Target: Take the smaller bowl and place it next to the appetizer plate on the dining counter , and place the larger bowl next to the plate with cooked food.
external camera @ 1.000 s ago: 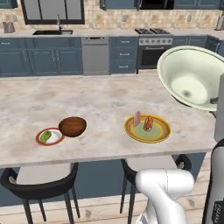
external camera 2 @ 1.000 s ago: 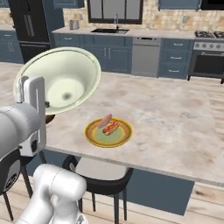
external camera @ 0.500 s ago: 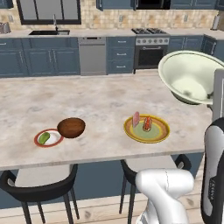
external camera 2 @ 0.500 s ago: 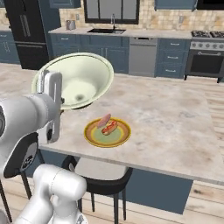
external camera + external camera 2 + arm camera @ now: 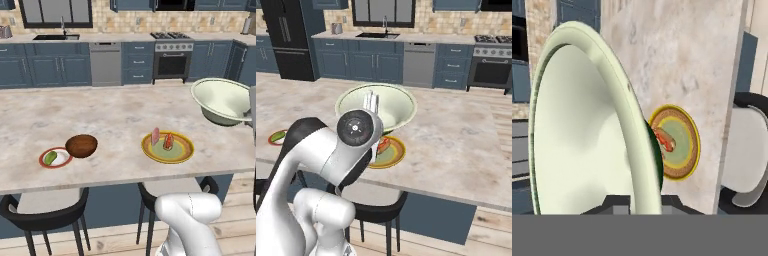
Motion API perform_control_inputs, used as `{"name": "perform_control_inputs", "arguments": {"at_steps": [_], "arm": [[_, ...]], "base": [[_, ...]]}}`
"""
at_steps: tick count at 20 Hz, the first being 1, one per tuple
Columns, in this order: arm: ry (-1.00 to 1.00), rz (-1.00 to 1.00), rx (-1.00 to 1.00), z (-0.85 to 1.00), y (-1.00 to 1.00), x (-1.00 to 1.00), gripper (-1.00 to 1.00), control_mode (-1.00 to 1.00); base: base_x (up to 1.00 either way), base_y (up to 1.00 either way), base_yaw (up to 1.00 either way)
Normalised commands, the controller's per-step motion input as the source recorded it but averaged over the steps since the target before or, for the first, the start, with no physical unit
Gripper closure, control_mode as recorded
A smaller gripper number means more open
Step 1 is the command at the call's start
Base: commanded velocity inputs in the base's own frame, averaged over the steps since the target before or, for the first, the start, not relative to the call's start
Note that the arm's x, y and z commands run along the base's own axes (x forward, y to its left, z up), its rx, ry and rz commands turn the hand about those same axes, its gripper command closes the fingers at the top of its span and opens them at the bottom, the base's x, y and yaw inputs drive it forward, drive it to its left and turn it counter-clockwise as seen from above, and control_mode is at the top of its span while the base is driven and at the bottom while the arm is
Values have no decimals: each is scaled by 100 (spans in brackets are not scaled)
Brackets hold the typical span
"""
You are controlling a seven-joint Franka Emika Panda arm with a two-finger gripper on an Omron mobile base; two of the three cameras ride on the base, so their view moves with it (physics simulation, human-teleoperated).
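Larger bowl (image 5: 220, 100) is airborne, tilted, rim pinched in closed jaws, off to the right of the plate with cooked food (image 5: 167, 147). Smaller bowl (image 5: 81, 145) already sits touching the appetizer plate (image 5: 55, 158). Step: carry. Next: level it, lower beside the yellow plate. Bare surface (image 5: 115, 115) around; right edge well away.

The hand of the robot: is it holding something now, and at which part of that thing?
Yes. The hand holds the larger bowl, pinched at its rim with one finger on each side of the wall. The bowl is lifted above the dining counter.
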Motion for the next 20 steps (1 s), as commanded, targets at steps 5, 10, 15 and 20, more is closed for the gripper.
{"name": "perform_control_inputs", "arguments": {"at_steps": [5, 10, 15, 20], "arm": [[13, 0, 0, -65, -49, 48, 100, -100], [16, 0, 0, -38, -53, 60, 100, -100], [6, 0, 1, -32, -41, 58, 100, -100], [-2, 0, 0, -44, -12, 64, 100, -100]], "base": [[0, 0, 0], [0, 0, 0], [0, 0, 0], [0, 0, 0]]}}
